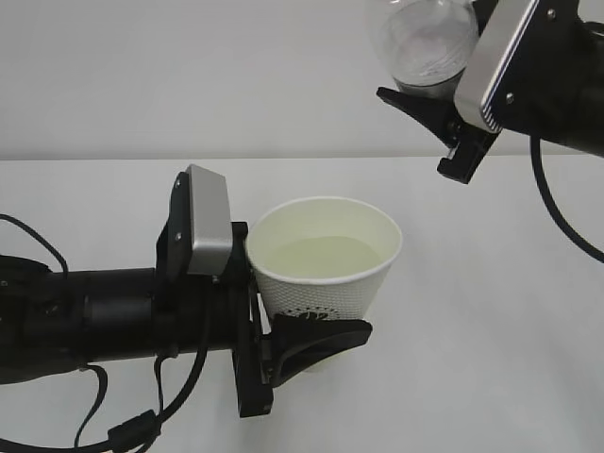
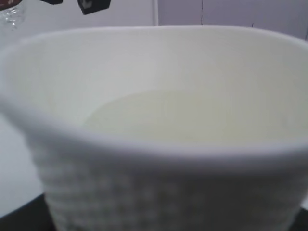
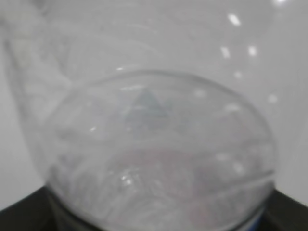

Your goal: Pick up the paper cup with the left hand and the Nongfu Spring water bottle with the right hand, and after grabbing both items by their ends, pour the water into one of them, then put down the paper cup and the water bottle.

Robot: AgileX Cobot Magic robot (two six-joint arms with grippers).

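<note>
The left claw [image 1: 316,344] grips the paper cup [image 1: 326,260] low on its dotted side, holding it upright above the white surface [image 1: 491,311]. Water [image 1: 326,257] lies pale inside the cup. Up and to the right of the cup, well apart from it, the right claw [image 1: 429,113] clasps the clear water bottle [image 1: 420,38] round its labelled middle.
</note>
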